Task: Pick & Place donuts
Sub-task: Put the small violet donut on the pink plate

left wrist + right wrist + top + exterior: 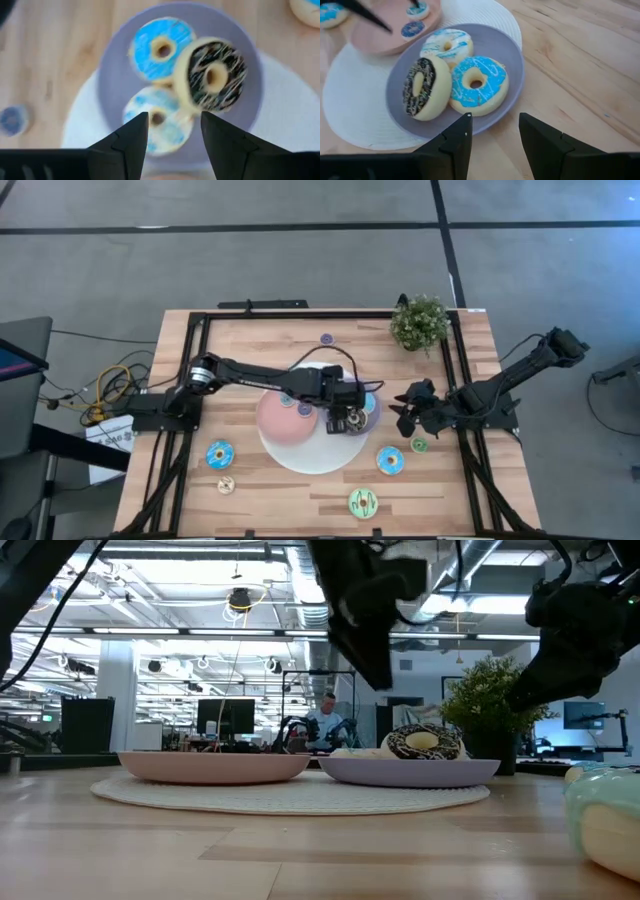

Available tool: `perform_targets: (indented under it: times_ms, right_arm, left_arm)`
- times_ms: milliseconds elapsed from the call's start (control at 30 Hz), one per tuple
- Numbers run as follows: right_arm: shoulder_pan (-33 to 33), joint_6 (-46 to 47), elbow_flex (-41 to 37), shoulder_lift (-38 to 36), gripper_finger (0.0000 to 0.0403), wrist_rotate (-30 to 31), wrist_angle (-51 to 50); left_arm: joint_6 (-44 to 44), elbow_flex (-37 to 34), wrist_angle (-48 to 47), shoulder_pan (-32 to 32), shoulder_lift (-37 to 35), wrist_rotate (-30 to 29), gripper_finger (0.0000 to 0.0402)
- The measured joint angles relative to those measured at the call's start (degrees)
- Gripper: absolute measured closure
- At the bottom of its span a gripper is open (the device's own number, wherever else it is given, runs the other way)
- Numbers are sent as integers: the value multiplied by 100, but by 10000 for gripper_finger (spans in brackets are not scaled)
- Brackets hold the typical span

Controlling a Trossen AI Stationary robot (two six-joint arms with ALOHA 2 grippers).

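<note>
On the purple plate [505,75] lie three donuts: a blue one [477,85], a white-and-blue one [447,44], and a brown one with white stripes [422,87] that stands tilted on its edge and leans on the other two. My left gripper [175,132] hangs open straight above this plate [372,420]. My right gripper [495,130] is open too, just right of the plate and off the table. Two small donuts [412,29] rest on the pink plate [280,425]. More donuts lie flat on the table: blue [220,453], blue [390,460], green [363,502].
Both plates sit on a round white mat [300,455]. A potted plant [420,320] stands at the far right. Small donuts lie at the far edge [326,338], near the right gripper [419,445] and near left [226,485]. A person sits in the room behind [325,720].
</note>
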Motion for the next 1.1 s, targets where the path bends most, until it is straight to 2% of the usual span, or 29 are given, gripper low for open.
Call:
perform_targets:
  times_ms: [100,233,367,500,700,867,1033,1100]
  right_arm:
    - [0,0,0,0,248,-6,130]
    - [-1,0,0,-2,248,-9,202]
    - [0,0,0,-2,248,-9,215]
    - [0,0,0,-2,248,-9,215]
    - [-1,0,0,-2,248,-13,279]
    - [-2,1,0,-2,248,-24,443]
    - [-2,2,-2,0,248,-24,438]
    - [-1,2,-2,-2,248,-24,448]
  left_arm:
    - [95,-179,-57,-9,-391,-89,230]
    - [31,-1055,143,0,-1204,-131,248]
    - [-443,-2635,992,3,-2344,-187,267]
    - [-1096,-4342,2001,-113,-3573,-487,278]
    - [-1834,-6205,2852,-456,-5179,-761,289]
    - [-2071,-7167,3154,-729,-6160,-1154,317]
    - [-2069,-7794,3302,-789,-6898,-1456,385]
    - [-2067,-8013,3296,-787,-7152,-1583,395]
